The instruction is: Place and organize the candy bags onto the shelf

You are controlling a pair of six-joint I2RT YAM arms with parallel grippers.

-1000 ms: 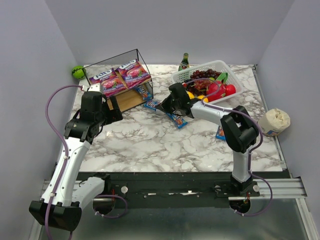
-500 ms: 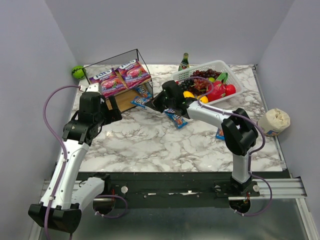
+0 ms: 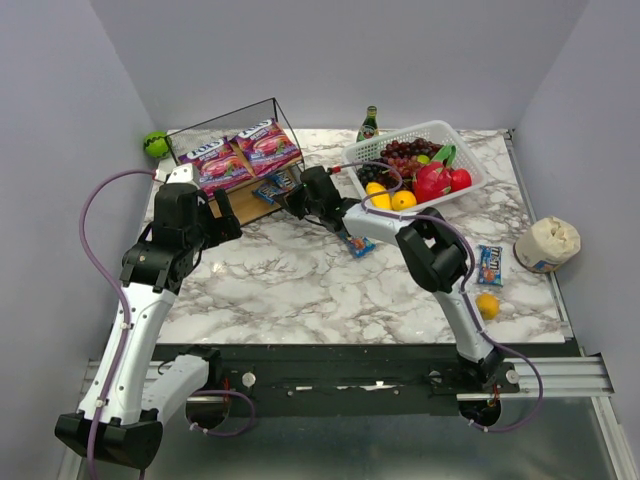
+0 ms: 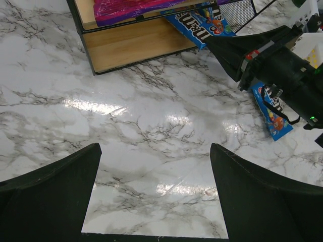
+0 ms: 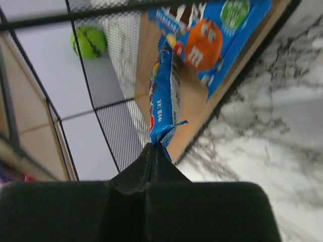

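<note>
Right, I'm working over a white marble table [image 3: 300, 285] veined in grey, boxed in by plain pale lilac walls at the back and on both sides.

My right claw [image 5: 153, 148] is pinched fully together on the near end of a held blue packet [image 5: 162, 96]. The packet is roughly flat. Its long axis runs straight out ahead of the fingertips, into the open front of the shelf [image 5: 118, 128] and over the lower wooden board. Just beyond that packet's far end, a second blue packet [image 5: 212, 40] lies flat on the same board, printed face up, angled across it. Past the mesh, ahead of the claw and to its left, sits a green ball [image 5: 89, 42].

On the upper board, above the claw's tip, a purple bag [image 3: 205, 162] and a second purple bag [image 3: 265, 145] lie flat side by side, logos up.

Behind the right claw, under its arm, a third blue packet [image 3: 360, 245] lies flat on the marble.

My left claw [image 4: 154, 171] is spread wide with nothing between its fingers [image 4: 50, 186], over bare marble. The shelf's lower board is ahead of it.
</note>
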